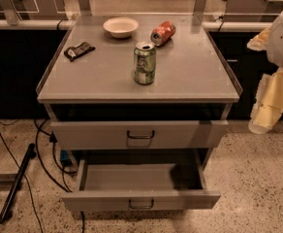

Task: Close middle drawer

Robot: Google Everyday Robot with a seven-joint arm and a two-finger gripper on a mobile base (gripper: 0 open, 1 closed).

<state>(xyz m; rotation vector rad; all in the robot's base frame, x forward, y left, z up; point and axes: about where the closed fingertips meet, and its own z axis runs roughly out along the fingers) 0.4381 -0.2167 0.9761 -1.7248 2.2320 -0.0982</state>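
The gripper [262, 120] hangs at the right edge, beside the bench [190, 79] and apart from it, touching nothing; it is open. The middle drawer [180, 199] is pulled far out, below the slightly open uppermost drawer [190, 134]. Its long axis runs left to right, and its front and dark handle [141, 204] face the camera.
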